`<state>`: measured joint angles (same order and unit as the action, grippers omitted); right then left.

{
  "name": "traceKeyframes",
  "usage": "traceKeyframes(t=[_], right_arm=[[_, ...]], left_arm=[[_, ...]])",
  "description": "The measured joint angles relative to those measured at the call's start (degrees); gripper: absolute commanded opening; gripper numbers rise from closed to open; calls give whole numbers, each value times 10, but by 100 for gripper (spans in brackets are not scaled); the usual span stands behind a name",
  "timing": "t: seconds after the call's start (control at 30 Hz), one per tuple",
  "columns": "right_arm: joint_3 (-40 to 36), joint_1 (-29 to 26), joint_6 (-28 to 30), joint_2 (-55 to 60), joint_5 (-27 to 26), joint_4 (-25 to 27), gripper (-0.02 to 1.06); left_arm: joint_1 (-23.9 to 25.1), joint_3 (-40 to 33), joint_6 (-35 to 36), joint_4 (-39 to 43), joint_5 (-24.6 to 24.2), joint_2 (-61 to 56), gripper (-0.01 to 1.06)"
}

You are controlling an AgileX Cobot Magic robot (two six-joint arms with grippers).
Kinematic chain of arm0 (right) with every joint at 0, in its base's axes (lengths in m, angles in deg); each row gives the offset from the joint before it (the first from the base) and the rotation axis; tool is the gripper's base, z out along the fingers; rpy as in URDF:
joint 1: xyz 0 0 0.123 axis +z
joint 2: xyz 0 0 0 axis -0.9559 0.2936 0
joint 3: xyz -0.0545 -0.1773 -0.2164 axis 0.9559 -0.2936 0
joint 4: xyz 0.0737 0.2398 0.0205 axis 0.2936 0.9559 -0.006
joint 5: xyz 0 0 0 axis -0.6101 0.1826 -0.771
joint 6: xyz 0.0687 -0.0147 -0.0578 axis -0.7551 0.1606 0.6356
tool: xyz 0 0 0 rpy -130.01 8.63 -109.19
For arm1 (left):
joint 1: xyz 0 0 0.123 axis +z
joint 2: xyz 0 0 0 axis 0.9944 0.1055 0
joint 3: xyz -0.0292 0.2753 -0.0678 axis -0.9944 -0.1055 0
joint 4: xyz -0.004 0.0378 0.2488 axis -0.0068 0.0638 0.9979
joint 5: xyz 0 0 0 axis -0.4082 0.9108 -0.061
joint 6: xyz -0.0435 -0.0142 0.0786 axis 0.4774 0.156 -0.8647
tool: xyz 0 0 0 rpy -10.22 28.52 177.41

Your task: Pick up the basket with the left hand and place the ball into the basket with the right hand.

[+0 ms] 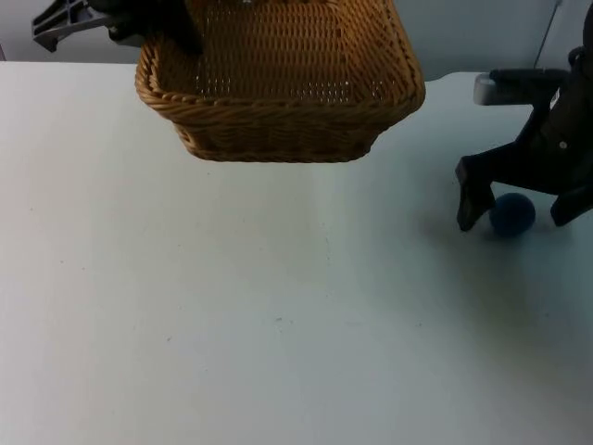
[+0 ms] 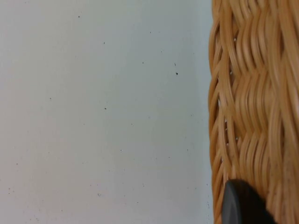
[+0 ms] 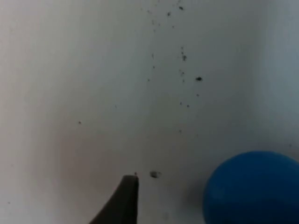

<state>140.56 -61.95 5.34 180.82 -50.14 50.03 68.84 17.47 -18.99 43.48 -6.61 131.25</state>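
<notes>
Basket: the tan, rectangular woven wicker basket [image 1: 278, 88] hangs above the white table top [image 1: 232, 315], held at its rim corner by the left gripper [image 1: 171, 32]. Its underside shows no contact with the table in the top view, and a faint shadow lies below it. The left gripper is clamped on the rim; in the left wrist view one black fingertip [image 2: 240, 205] presses against the wicker wall [image 2: 254, 102], with bare table just beside it. The basket's open mouth faces upward and its inside appears to hold nothing.

Ball: the small, round blue ball [image 1: 511, 214] rests on the table, well apart from the basket and lower than it. The right gripper [image 1: 523, 209] stands directly over the ball with its fingers spread wide, one black finger [image 1: 473, 199] on the basket side of the ball and the other on the far side. The ball sits between the two fingers; whether either one touches it cannot be told. In the right wrist view the ball [image 3: 254, 189] lies just beside a black fingertip [image 3: 124, 200], with speckled table surface between them.
</notes>
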Motion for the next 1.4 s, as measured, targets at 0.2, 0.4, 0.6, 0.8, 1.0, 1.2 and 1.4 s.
traceKeyframes(t=[0.2,0.4,0.6,0.8,1.0,1.2,1.4], right_arm=[[0,0,0,4,-5,-3,86],[0,0,-10,4,-14,-7,41],[0,0,-17,4,-15,-7,1],[0,0,-27,-2,-11,-7,0],[0,0,-29,-75,-5,-8,0],[0,0,-29,-172,16,-8,0],[0,0,-29,-255,33,-8,0]], left_arm=[[0,0,0,5,0,0,0],[0,0,0,10,0,0,0],[0,0,0,11,0,0,0],[0,0,0,13,-3,0,0],[0,0,0,14,-5,0,0],[0,0,0,15,-6,0,0],[0,0,0,15,-7,0,0]])
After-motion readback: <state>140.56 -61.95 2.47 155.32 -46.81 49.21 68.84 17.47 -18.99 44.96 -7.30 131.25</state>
